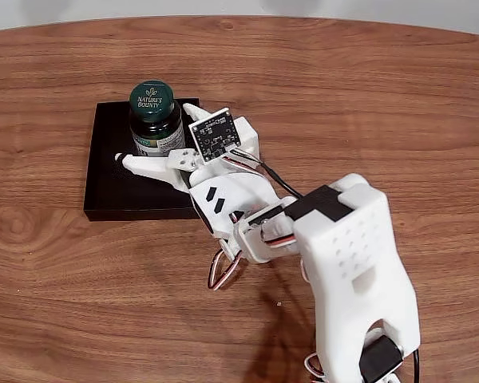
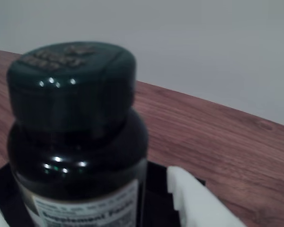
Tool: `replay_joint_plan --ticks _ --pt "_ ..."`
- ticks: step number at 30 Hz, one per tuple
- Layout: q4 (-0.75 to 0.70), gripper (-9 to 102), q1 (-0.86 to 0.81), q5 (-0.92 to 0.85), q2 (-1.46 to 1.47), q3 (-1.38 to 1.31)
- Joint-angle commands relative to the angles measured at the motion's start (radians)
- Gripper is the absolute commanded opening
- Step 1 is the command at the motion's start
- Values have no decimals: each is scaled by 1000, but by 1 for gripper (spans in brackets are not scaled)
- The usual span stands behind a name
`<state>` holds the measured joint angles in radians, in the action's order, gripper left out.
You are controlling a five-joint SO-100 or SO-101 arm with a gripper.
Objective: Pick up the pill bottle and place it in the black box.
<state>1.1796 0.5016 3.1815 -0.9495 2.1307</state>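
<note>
The worktop (image 1: 359, 88) is brown wood-grain laminate with long wavy bands, a knot-like swirl near its left edge in the fixed view, and a curved far edge against a pale wall. Directly on it lies the black box (image 1: 112, 191), a shallow matte tray with low walls, left of centre in that view and square to the near edge; the wrist view shows a dark corner of the box (image 2: 156, 189) on the same wood (image 2: 217, 142), which runs back to the grey wall. The white arm base (image 1: 359, 303) stands at the near right.
</note>
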Motion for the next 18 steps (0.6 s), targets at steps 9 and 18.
replay_joint_plan --ticks 9,18 --pt "-35 45 -35 8 -264 137" --pt "-37 43 -84 5 -414 316"
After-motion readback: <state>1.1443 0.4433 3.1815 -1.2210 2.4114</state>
